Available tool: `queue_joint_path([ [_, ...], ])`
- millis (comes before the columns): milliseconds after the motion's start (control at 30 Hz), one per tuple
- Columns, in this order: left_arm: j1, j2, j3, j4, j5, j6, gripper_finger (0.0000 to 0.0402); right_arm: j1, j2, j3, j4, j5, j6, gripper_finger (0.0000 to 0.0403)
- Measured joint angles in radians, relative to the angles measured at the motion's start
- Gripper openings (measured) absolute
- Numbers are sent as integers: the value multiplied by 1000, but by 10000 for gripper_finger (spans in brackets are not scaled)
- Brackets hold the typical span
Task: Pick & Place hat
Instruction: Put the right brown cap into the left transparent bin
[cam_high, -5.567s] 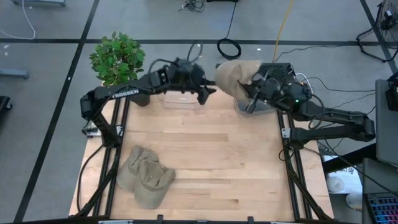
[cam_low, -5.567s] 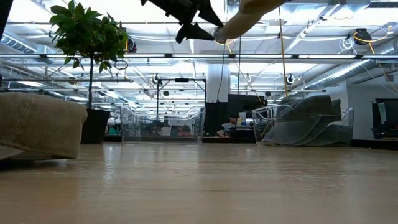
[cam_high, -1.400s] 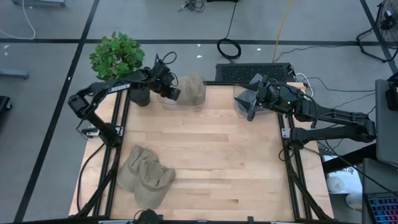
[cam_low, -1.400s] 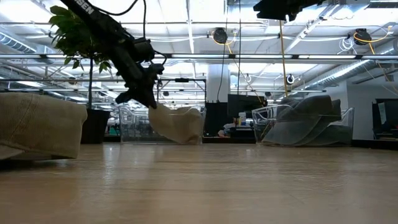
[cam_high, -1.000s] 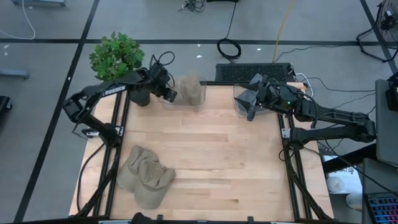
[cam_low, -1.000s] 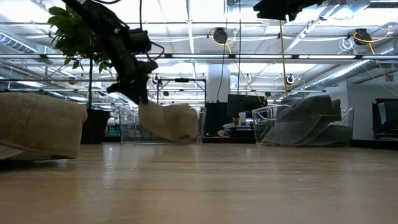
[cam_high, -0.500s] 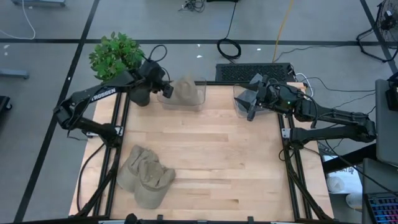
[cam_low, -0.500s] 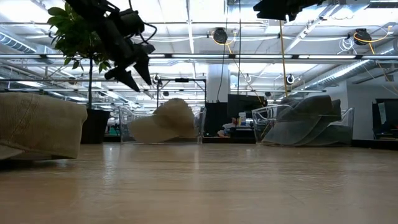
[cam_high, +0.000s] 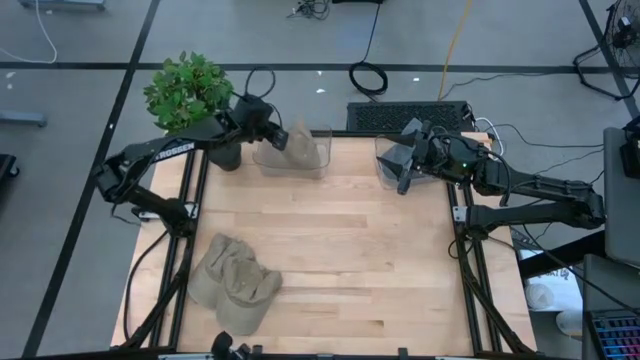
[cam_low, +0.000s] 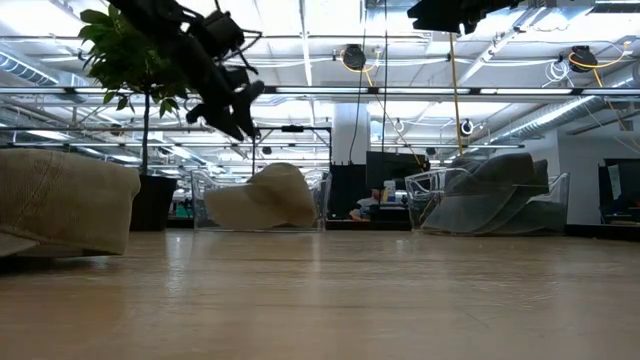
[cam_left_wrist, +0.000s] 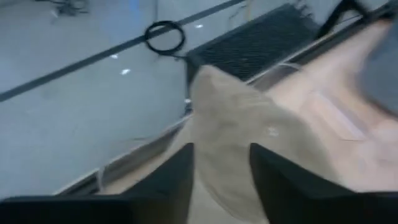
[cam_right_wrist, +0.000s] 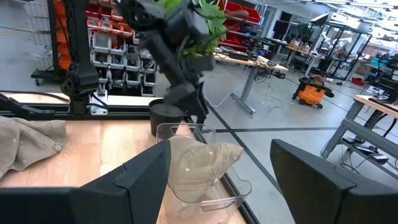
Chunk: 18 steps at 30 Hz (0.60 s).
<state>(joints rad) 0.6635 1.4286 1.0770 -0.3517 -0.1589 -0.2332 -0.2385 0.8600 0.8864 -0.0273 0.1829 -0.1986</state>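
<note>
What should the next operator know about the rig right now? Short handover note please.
Left gripper: open, empty, raised just above the left clear bin at the table's far edge.
Right gripper: open, empty, over the right clear bin, which holds grey hats.
Done: one tan hat lies in the left clear bin, released.
Left: a pile of tan hats sits at the table's near-left corner, not yet picked.

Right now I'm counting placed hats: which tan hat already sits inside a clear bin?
The tan hat in the clear bin at the table's far edge, just by the left gripper. The other tan hats lie piled on bare wood at the near left.
</note>
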Motion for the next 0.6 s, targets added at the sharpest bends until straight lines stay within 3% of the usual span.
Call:
queue_joint_path([
  [167, -20, 98, -2, 83, -7, 12, 18, 0, 0, -1, 1, 0, 0, 263],
  [467, -31, 258, -2, 245, -32, -8, 5, -10, 1, -58, 83, 3, 0, 263],
  [600, -28, 310, -2, 296, 46, -8, 18, -11, 1, -71, 109, 2, 0, 263],
])
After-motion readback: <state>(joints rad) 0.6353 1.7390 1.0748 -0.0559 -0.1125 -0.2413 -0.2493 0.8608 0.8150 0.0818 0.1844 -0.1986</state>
